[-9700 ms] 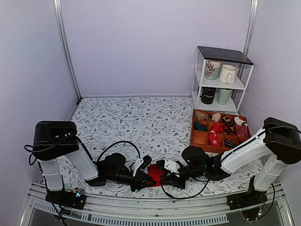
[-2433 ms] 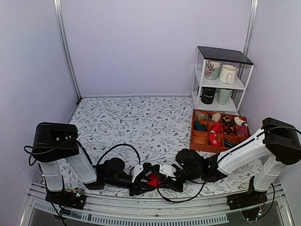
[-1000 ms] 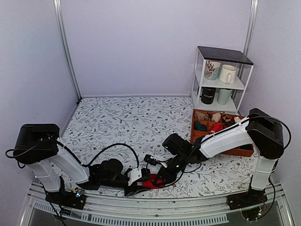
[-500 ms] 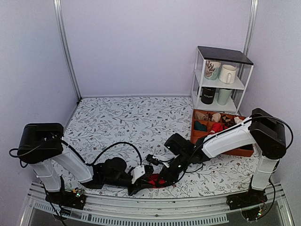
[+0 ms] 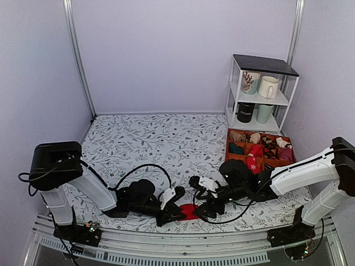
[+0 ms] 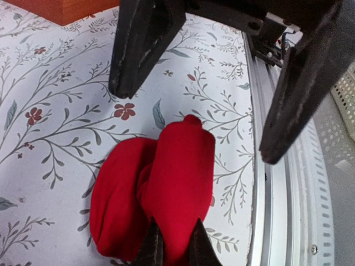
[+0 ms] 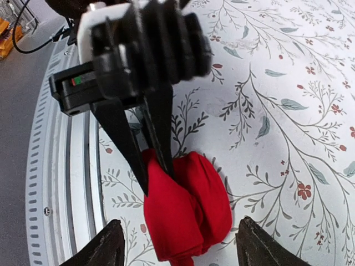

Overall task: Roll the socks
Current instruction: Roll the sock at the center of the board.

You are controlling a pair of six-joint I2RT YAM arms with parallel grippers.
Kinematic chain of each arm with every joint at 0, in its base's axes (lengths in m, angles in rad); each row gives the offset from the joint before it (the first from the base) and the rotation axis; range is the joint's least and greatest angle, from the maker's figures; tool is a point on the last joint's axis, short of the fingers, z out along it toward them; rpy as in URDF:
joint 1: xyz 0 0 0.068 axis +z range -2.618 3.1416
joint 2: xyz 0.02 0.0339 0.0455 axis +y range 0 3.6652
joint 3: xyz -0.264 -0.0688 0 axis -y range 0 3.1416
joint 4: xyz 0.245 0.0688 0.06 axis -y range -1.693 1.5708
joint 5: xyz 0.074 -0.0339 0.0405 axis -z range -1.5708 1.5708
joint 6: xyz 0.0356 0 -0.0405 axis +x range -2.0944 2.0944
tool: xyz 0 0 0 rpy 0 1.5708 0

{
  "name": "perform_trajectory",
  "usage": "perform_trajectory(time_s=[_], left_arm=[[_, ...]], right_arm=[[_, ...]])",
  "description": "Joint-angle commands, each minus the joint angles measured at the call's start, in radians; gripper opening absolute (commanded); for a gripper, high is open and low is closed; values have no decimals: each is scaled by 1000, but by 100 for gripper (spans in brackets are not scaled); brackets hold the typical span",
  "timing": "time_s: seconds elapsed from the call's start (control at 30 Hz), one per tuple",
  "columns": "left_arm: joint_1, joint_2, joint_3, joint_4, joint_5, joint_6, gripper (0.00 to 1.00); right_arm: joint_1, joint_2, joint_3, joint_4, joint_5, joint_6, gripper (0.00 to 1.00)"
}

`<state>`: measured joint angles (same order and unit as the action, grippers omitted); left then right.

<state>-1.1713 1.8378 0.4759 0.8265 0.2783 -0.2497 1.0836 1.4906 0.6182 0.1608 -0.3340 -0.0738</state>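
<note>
Floral-printed cloth covers the table (image 5: 155, 144), and the socks (image 5: 189, 211) lie near its front edge, just beside the metal rail (image 6: 288, 194). From above only a small red patch shows between the two dark grippers. The wrist views show a plain red rolled bundle with two lobes lying flat on the cloth. The left gripper (image 7: 157, 177) is clenched on one end of the socks, its fingers (image 6: 152, 246) close together with fabric between them, so that end is hidden. The right gripper (image 7: 186, 246) is released, its fingers (image 6: 138, 44) spread wide just beyond the bundle's other end and not touching it. An orange tray (image 6: 55, 8) is cut off at the corner.
</note>
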Motion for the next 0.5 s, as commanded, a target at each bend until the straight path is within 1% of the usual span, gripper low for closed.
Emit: perform_trajectory(time_s=[0.0,0.2,0.33,0.43,0.47], left_arm=[[20,90,-26,-262,51,-49,0],[26,107,-35,-253,68,-50,0],[28,106,-39,-246,63,-48,0],[30,113,-38,-245,65,-45,0],[29,115,-37,-242,68,-44,0]], right_arm=[[6,36,49,22,-78,-13,74],[-8,139,100,-35,-162,37,80],[-10,182,112,-58,-165,66,83],[-16,211,121,-82,-141,68,84],[-17,219,122,-87,-131,90,84]])
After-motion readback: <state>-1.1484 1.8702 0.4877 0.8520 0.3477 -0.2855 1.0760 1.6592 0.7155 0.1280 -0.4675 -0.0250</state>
